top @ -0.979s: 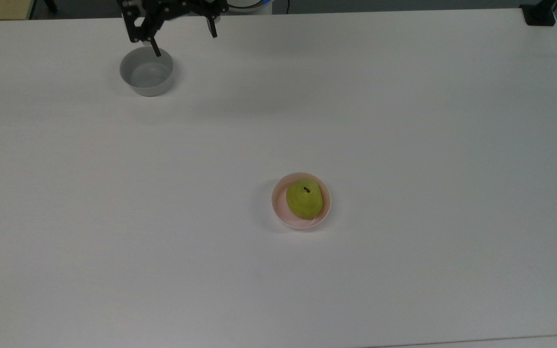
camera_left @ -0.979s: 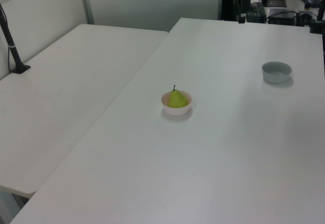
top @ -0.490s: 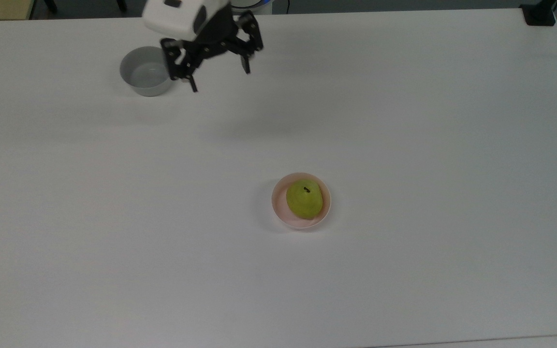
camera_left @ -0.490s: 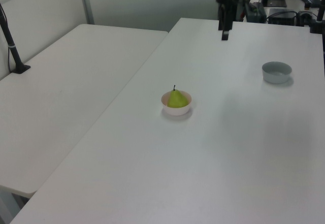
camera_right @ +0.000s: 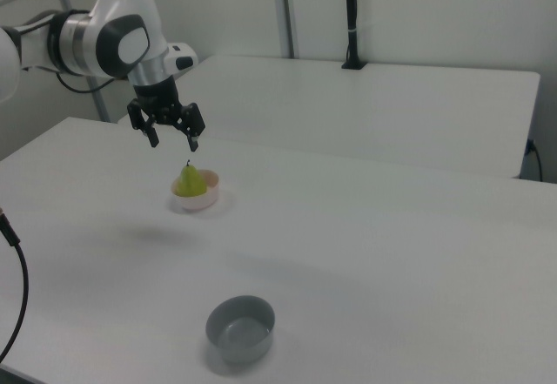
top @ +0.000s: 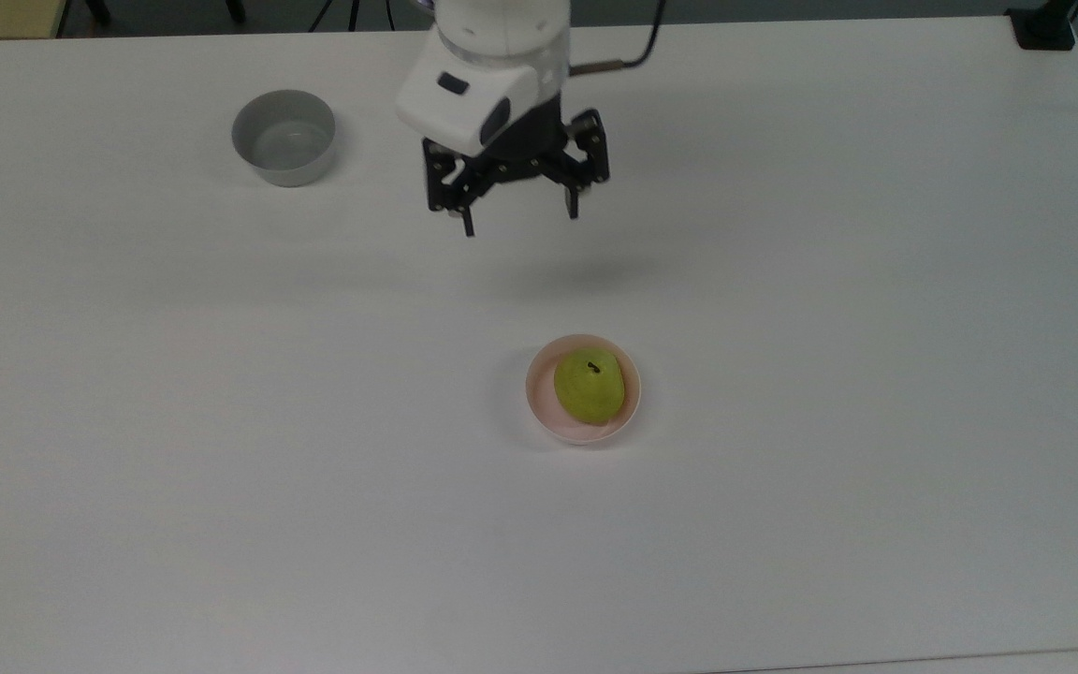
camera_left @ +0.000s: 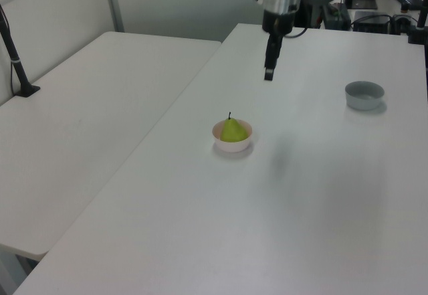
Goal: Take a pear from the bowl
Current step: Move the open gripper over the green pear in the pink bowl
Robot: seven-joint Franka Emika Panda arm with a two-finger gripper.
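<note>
A yellow-green pear [top: 588, 385] [camera_left: 233, 131] [camera_right: 189, 181] stands stem-up in the pale pink bowl [top: 541, 404] [camera_left: 232, 145] [camera_right: 207, 201] near the middle of the white table. My gripper [top: 520, 217] [camera_left: 269, 74] [camera_right: 172, 142] hangs open and empty in the air, fingers pointing down, well above the table. In the top view it lies above and slightly left of the bowl, between the bowl and the table's far edge. Nothing is between its fingers.
A grey bowl [top: 283, 138] [camera_left: 364, 95] [camera_right: 240, 329] stands empty near the top view's upper left. A second white table [camera_left: 87, 121] adjoins this one. A black clamp post [top: 1042, 26] sits at the table's far corner.
The gripper has travelled away from the grey bowl, toward the table's middle and nearer the pink bowl. It has stayed open. Pear and bowls have not moved.
</note>
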